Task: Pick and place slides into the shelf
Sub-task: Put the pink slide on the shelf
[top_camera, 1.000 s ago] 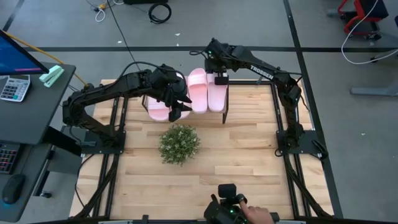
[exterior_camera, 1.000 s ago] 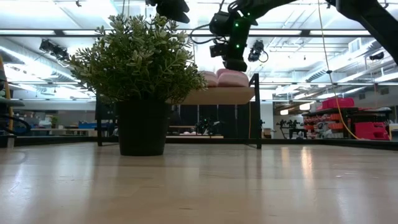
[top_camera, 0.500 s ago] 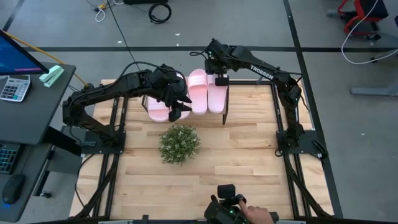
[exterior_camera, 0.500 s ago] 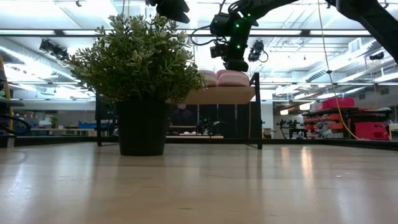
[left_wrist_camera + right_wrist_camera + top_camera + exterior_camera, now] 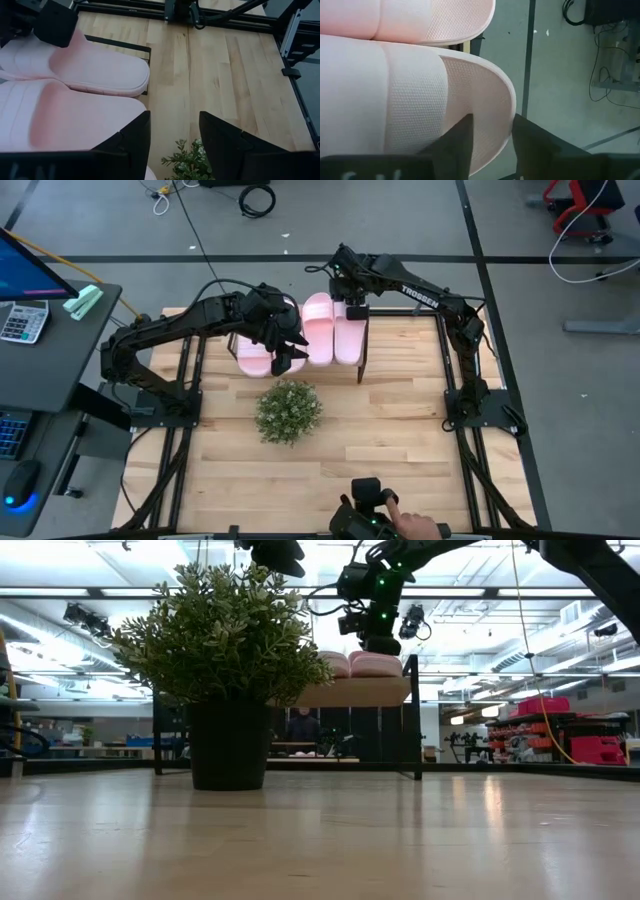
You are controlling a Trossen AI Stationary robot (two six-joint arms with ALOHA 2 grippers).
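Four pale pink slides show on the shelf's (image 5: pixel 362 350) wooden top board in the high view: two on the left (image 5: pixel 253 356) and two on the right (image 5: pixel 347 340). My right gripper (image 5: pixel 355 308) stands over the rightmost slide's far end, part open around it. My left gripper (image 5: pixel 287 360) hovers open at the shelf's near edge by the left two slides. In its wrist view, its fingers (image 5: pixel 172 142) frame bare table and plant leaves. In the low view the plant (image 5: pixel 225 640) hides much of the shelf. My right gripper has the rightmost slide's far end (image 5: pixel 502 117) between its two fingers, coming down from above. One finger (image 5: pixel 455 145) is over the textured footbed and the other (image 5: pixel 535 145) is beyond the end rim. The slide lies flat on the shelf's top board beside its neighbour (image 5: pixel 435 20).
A green bushy plant in a dark pot (image 5: pixel 288 412) stands on the table just in front of the shelf. A person's hand on a dark device (image 5: pixel 375 518) is at the table's near edge. Bare wood lies to the plant's right (image 5: pixel 400 420).
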